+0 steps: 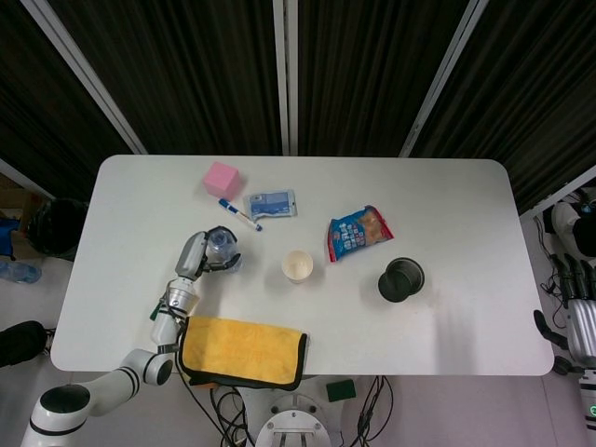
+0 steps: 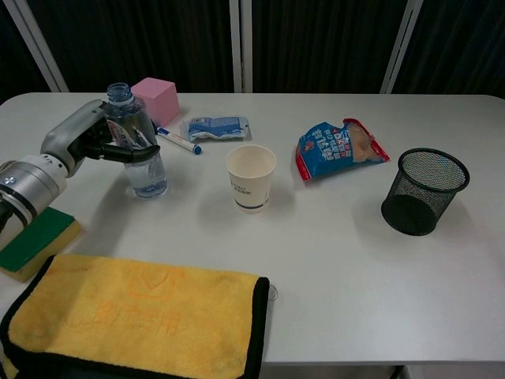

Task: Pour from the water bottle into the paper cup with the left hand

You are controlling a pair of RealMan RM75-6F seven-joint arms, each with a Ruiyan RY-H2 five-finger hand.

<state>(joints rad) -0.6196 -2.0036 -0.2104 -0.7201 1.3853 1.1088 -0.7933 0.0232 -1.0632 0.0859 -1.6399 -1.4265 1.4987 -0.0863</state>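
A clear water bottle [image 2: 139, 146] [image 1: 222, 248] with no cap stands upright on the white table [image 2: 339, 245], left of the paper cup. My left hand [image 2: 93, 139] [image 1: 194, 255] grips the bottle around its middle from the left side. The white paper cup [image 2: 251, 178] [image 1: 297, 266] stands open-topped near the table's centre, a short way right of the bottle. My right hand [image 1: 570, 279] hangs off the table's right edge in the head view; whether it holds anything is unclear.
A yellow towel [image 2: 134, 320] lies at the front left beside a green sponge [image 2: 31, 241]. A pink cube [image 2: 155, 98], marker [image 2: 177, 142] and blue packet [image 2: 217, 127] lie behind the bottle. A snack bag [image 2: 341, 148] and black mesh cup [image 2: 424, 192] sit to the right.
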